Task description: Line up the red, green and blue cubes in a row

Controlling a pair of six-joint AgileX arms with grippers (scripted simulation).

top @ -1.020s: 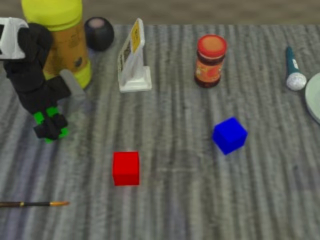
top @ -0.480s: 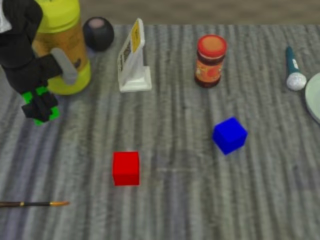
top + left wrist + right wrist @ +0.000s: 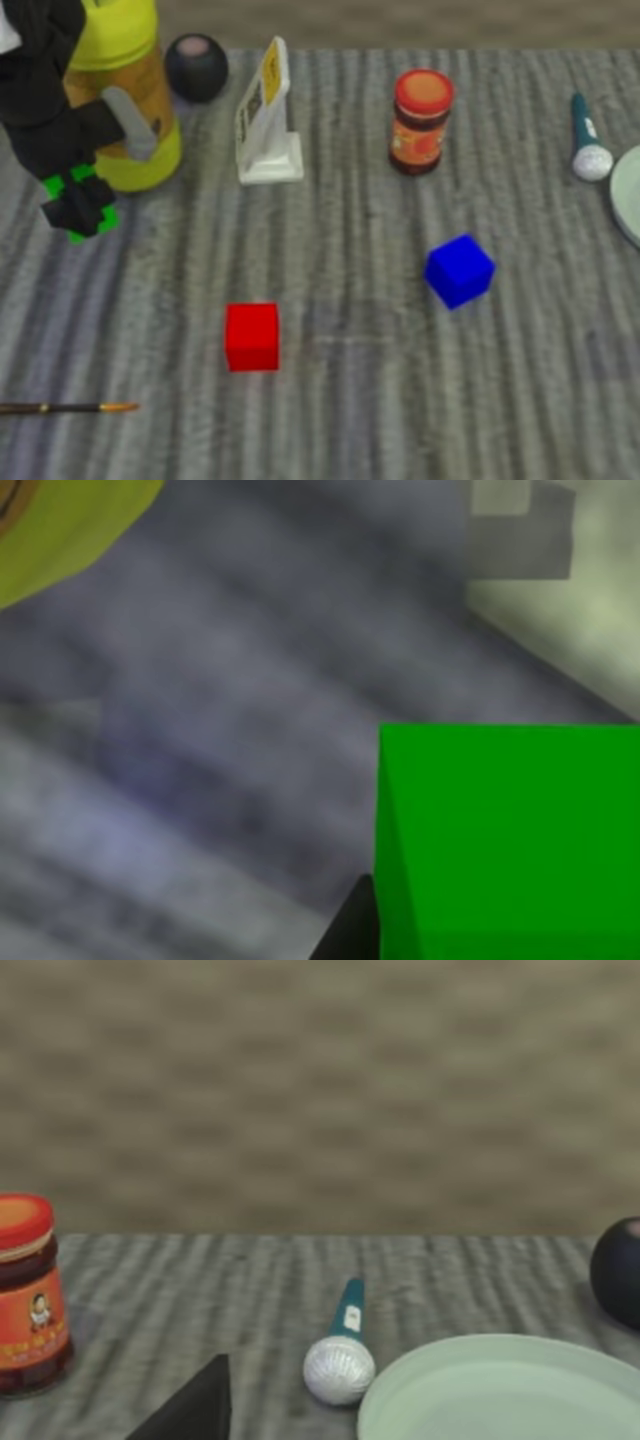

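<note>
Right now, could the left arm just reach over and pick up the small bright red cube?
Probably not yet: the left gripper is already shut on the green cube, beside the big yellow bottle. The path to the red cube looks clear, but it would need to set the green one down first.

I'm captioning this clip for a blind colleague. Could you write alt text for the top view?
The left gripper holds the green cube above the table's left side, beside a yellow bottle. The red cube sits left of centre and the blue cube right of centre, on a grey cloth.
</note>
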